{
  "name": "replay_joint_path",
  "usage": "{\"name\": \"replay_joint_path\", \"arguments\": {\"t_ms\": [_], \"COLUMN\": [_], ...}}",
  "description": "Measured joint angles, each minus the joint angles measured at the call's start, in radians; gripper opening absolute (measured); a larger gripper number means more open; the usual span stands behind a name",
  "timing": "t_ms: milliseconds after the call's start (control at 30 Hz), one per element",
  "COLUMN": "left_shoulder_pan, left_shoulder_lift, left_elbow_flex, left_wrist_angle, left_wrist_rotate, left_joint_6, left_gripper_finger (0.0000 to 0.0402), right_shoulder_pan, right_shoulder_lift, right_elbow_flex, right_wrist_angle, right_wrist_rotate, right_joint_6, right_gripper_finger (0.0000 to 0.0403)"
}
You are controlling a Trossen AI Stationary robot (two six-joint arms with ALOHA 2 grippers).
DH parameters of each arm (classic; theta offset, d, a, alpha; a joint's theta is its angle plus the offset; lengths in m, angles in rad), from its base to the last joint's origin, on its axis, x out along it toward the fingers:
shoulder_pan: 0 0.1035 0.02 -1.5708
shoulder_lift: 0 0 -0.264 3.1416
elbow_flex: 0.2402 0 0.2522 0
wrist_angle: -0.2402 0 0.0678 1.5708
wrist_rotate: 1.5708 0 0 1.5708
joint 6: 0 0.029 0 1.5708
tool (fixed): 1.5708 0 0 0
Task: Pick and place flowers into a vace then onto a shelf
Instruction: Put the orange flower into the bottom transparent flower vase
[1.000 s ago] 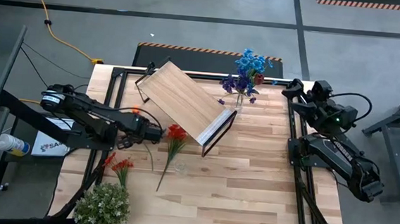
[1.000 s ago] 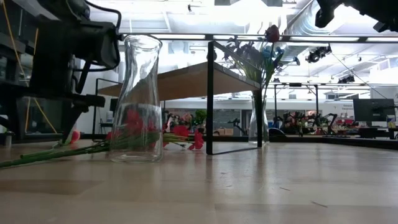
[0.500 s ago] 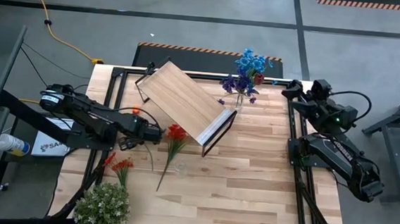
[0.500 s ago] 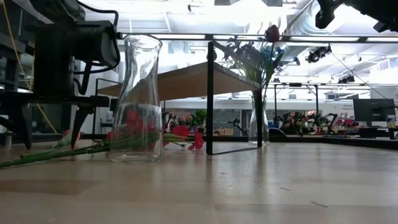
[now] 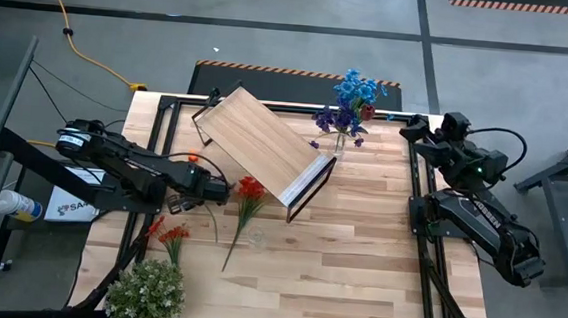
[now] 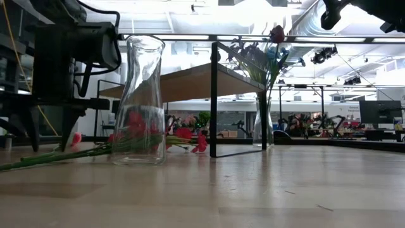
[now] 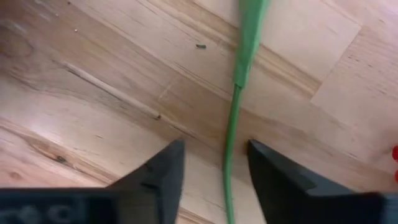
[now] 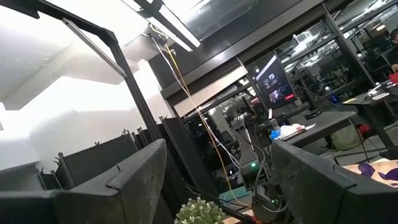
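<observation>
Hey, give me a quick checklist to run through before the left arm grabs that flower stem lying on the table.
1. Stem between the fingers of the left tool: ok, the green stem runs through the gap, nearer one finger.
2. Fingers clear of the stem: ok, both are apart from it, not yet gripping.
3. Tool low enough: ok, its fingers sit close to the tabletop.
4. Empty glass vase upright and free: ok, it stands on the table with stems lying behind it.
5. Right tool out of the way: ok, it waits open at the table's far right edge.
6. Which bloom this stem carries: the orange one.
</observation>
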State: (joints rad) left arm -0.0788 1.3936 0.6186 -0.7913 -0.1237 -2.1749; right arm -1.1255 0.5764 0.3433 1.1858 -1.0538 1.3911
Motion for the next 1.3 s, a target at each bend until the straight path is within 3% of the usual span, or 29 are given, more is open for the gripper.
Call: {"name": "replay_joint_path", "arguments": {"t_ms": [367, 600, 833, 933, 1300], "left_shoulder_pan": [0.0, -0.003, -0.071, -0.115, -0.309], "left_shoulder_lift": [0.0, 0.005, 0.004, 0.004, 0.002], "left_elbow_flex": [0.002, 0.026, 0.14, 0.219, 0.664], "left_wrist_angle": [-0.008, -0.048, -0.187, -0.286, -0.746], "left_wrist_rotate": [-0.008, -0.023, -0.087, -0.102, -0.352], "left_joint_6": [-0.006, -0.004, -0.036, -0.063, -0.195], "left_gripper_finger": [0.002, 0.0028, 0.0019, 0.0019, 0.0019], "right_shoulder_pan": [0.0, 0.0, 0.0, 0.0, 0.0], "right_shoulder_lift": [0.0, 0.0, 0.0, 0.0, 0.0], "right_elbow_flex": [0.0, 0.0, 0.0, 0.0, 0.0], "right_wrist_angle": [0.0, 0.0, 0.0, 0.0, 0.0], "right_wrist_rotate": [-0.001, -0.011, -0.011, -0.014, -0.034], "right_joint_6": [0.0, 0.0, 0.0, 0.0, -0.002], "right_gripper_finger": [0.028, 0.028, 0.0279, 0.0279, 0.0279]}}
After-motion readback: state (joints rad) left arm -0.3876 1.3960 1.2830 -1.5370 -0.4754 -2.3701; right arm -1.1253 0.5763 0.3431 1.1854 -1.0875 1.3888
